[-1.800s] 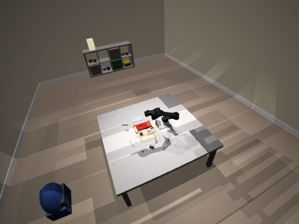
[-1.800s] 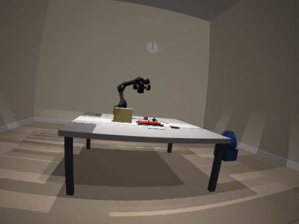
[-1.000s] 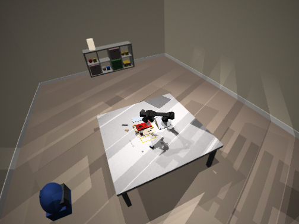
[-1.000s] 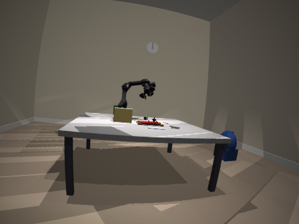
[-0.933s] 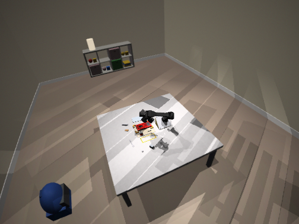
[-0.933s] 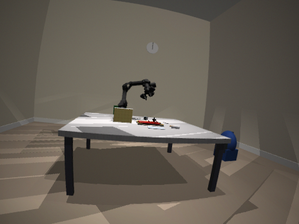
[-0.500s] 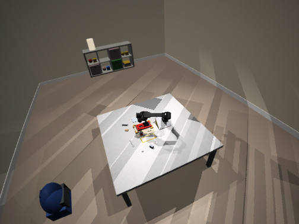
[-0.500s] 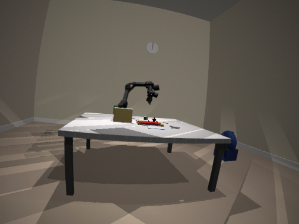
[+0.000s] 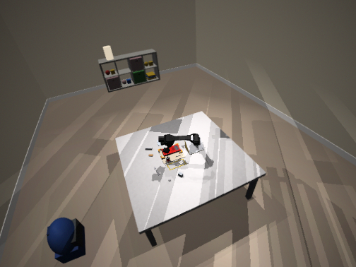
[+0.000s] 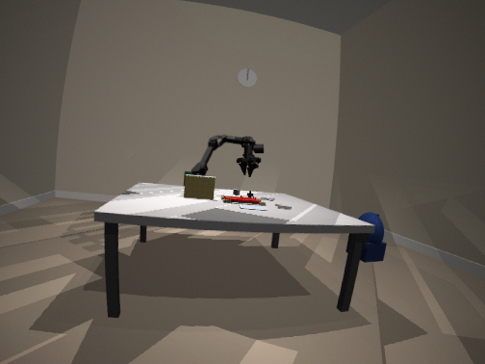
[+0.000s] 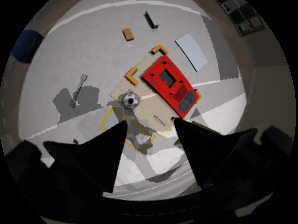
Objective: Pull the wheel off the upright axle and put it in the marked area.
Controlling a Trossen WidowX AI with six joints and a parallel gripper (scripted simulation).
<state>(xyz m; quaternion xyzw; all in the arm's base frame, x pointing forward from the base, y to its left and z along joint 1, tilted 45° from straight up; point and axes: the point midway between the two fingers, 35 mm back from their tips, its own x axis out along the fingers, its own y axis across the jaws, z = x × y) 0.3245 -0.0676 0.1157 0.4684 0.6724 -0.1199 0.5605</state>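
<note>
The wheel [image 11: 131, 100] [image 9: 167, 159] [image 10: 250, 194], dark with a light spoked face, sits on the axle at a corner of the beige board [image 11: 147, 108]. The axle is hidden by the wheel in the wrist view. The marked area is a yellow outline [image 11: 106, 116] [image 9: 179, 167] on the table beside the board, partly in shadow. My gripper [image 11: 150, 122] [image 10: 247, 174] is open and empty, pointing down, well above the board and wheel. It touches nothing.
A red part [image 11: 155, 76] [image 10: 241, 199] with orange corner brackets lies on the board. Around it are a pale plate [image 11: 192, 52], an orange block [image 11: 128, 34], a dark bar [image 11: 150, 20] and a grey tool [image 11: 79, 90]. A yellowish panel [image 10: 199, 187] stands near the arm's base.
</note>
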